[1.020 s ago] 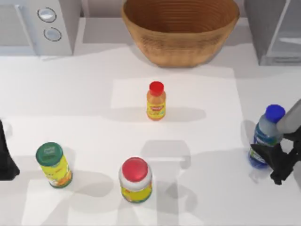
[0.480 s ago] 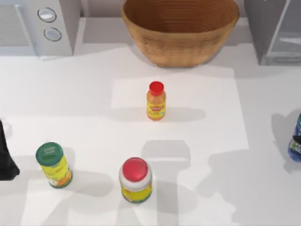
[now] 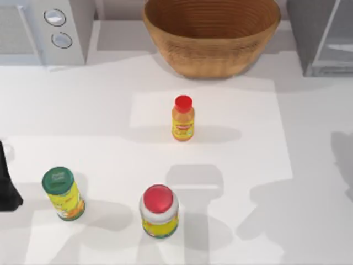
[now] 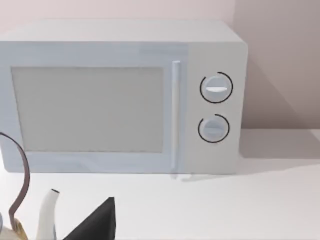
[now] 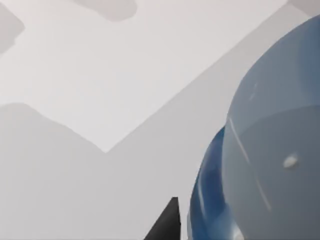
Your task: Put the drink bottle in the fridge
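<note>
The drink bottle (image 5: 260, 165) looms close in the right wrist view, translucent pale with a blue band low on its body, well above the white table. One dark fingertip (image 5: 168, 224) of my right gripper sits against its side, and the gripper is shut on the bottle. The fridge (image 3: 320, 34) is the dark-grey cabinet at the table's far right corner, its lighter inner compartment facing the table. My left arm (image 3: 6, 185) stays parked at the table's left edge.
A wicker basket (image 3: 212, 36) stands at the back centre and a light-grey microwave (image 3: 47, 30) at the back left. A small orange bottle (image 3: 183, 118), a red-lidded jar (image 3: 159, 211) and a green-lidded jar (image 3: 63, 194) stand on the table.
The drink bottle and my right gripper have moved right and left the top view; only their shadow stays at the table's right edge. The left arm has not moved.
</note>
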